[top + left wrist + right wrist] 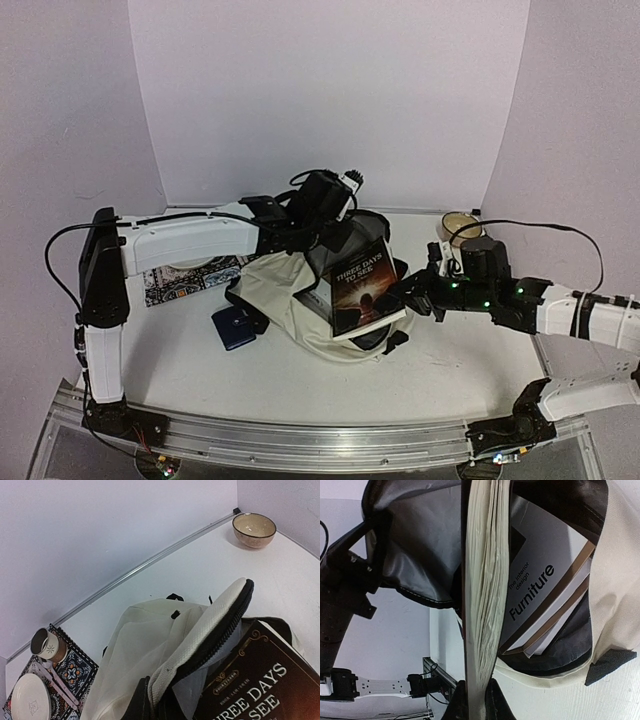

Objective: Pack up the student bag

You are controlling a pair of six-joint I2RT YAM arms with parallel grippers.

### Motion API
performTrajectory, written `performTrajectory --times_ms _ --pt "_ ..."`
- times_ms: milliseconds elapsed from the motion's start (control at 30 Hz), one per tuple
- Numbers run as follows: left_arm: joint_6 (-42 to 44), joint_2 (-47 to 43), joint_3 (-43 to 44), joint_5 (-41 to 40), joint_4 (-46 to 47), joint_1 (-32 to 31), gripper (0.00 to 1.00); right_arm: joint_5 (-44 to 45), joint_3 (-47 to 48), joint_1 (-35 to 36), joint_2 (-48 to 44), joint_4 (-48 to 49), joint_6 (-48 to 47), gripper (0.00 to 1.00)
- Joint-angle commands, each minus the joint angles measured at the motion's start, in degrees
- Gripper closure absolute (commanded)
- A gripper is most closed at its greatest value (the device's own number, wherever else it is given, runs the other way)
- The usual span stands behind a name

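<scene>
One white book [560, 540] inside student bag [280, 285]

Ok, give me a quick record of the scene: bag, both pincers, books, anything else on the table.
bag: student bag on the table, mouth open
left pincer: shut on the bag's flap, holding it up
right pincer: shut on Three Days to See book, at the bag mouth
inside bag: Furniture book
elsewhere: bowl far right; cup and plate on patterned mat; dark blue flat item beside bag
</scene>
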Motion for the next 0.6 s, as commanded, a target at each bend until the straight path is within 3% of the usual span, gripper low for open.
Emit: performTrajectory --times_ms 0,300,567 --pt "-2.58 -8.82 -3.96 4.30 4.36 0.17 1.00 -3.09 4.69 -0.22 4.15 6.00 -1.22 1.00" --pt "-3.11 -16.65 -12.49 9.53 6.78 0.17 1.00 -6.68 13.58 -0.47 15.51 -1.33 -6.62 1.00" --pt "-2.97 -18.85 -15.57 9.53 9.31 0.17 1.00 -2.59 22.82 -1.01 22.34 -14.15 -14.76 0.99"
